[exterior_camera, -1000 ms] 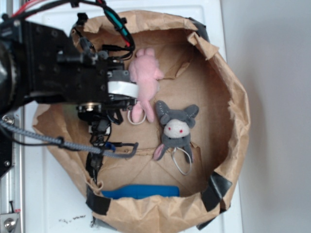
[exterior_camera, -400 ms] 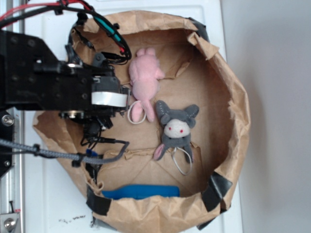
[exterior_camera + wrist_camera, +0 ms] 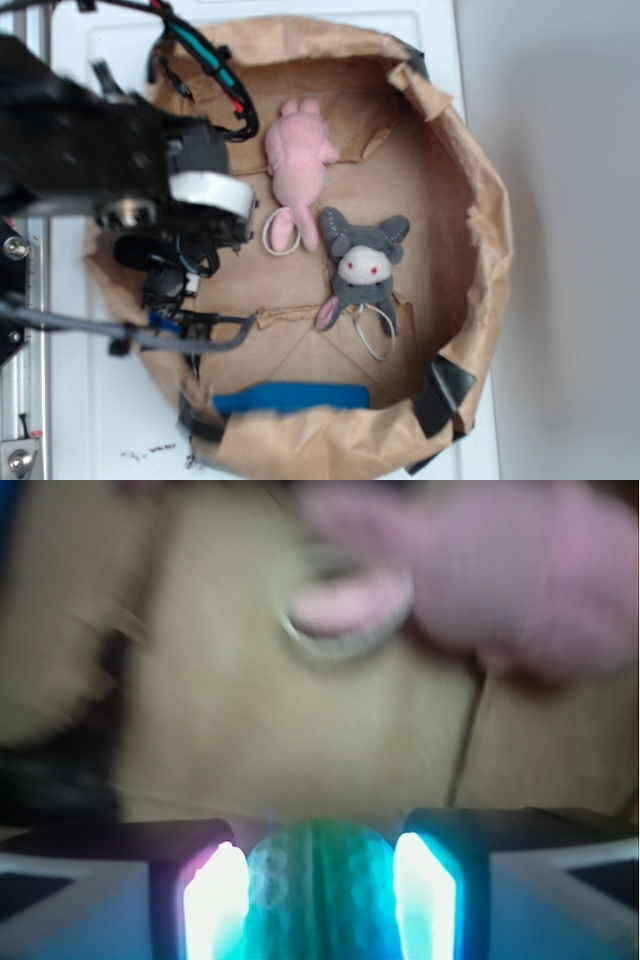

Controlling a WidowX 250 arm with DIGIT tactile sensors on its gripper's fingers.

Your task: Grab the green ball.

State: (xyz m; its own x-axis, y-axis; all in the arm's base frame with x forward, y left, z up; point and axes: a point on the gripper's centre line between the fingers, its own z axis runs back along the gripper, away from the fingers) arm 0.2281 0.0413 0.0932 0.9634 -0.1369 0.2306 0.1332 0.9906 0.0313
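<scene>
The green ball (image 3: 320, 890), bumpy and mint-green, fills the gap between my two fingers at the bottom of the wrist view. My gripper (image 3: 320, 895) is shut on it, both pads pressed against its sides. In the exterior view the ball is hidden under the black arm, and the gripper (image 3: 185, 255) hangs over the left side of the brown paper bowl (image 3: 480, 190), lifted off the floor.
A pink plush toy (image 3: 298, 165) with a white ring (image 3: 281, 232) lies just right of the arm. A grey bunny plush (image 3: 362, 265) lies in the middle. A blue flat piece (image 3: 290, 398) rests by the front rim. The crumpled paper walls ring everything.
The arm has drawn back to the left and risen, away from the pink plush toy. The gripper has gone with it.
</scene>
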